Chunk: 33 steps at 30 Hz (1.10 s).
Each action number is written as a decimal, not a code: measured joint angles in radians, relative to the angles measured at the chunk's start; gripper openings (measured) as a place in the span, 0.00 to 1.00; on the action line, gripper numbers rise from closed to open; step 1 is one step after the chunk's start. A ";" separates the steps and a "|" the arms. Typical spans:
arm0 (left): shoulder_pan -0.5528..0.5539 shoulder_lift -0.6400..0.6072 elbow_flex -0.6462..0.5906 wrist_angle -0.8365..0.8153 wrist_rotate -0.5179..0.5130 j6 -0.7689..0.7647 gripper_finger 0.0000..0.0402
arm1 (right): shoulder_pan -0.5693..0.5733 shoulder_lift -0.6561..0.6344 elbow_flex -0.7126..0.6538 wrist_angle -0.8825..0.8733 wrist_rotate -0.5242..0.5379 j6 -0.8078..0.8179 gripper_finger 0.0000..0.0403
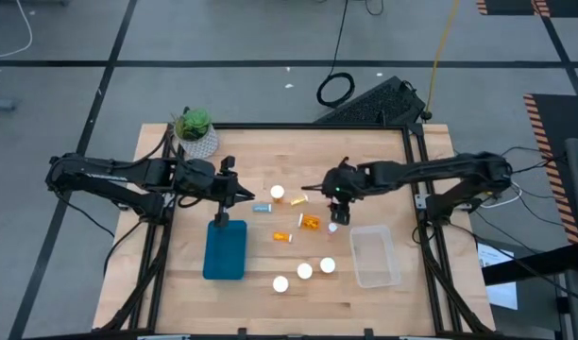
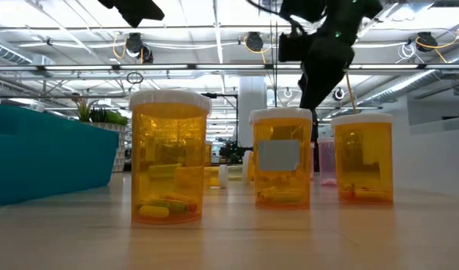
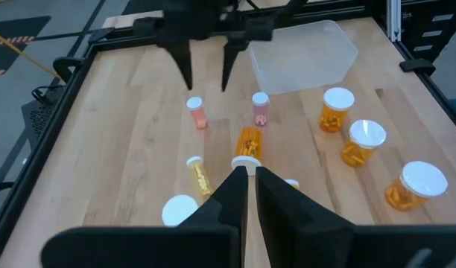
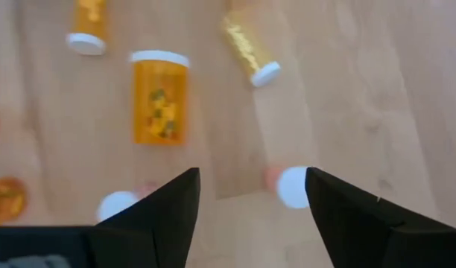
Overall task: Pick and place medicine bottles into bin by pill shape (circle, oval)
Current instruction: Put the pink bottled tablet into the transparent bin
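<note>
Several orange medicine bottles with white caps are on the wooden table. Three stand upright near the front, large in the low view. Others lie on their sides mid-table, among them an orange one and a thin yellow one. My right gripper hangs open above two small pinkish bottles, touching nothing. My left gripper is shut with nothing between its fingers. It sits left of the bottles, pointing at the lying orange bottle.
A blue bin lies at the front left. A clear bin sits at the front right. A green plant in a white pot stands at the far left corner. Bare wood lies in front of the three upright bottles.
</note>
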 joint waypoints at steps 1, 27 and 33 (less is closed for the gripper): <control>0.000 0.000 0.000 -0.001 0.000 0.000 0.08 | -0.011 0.014 0.012 -0.011 0.000 -0.007 0.59; 0.000 0.000 0.000 -0.001 -0.001 0.019 0.08 | -0.104 0.191 0.050 -0.076 -0.050 -0.080 0.48; 0.000 0.000 0.000 -0.001 -0.001 0.019 0.08 | -0.104 0.191 0.050 -0.076 -0.050 -0.080 0.34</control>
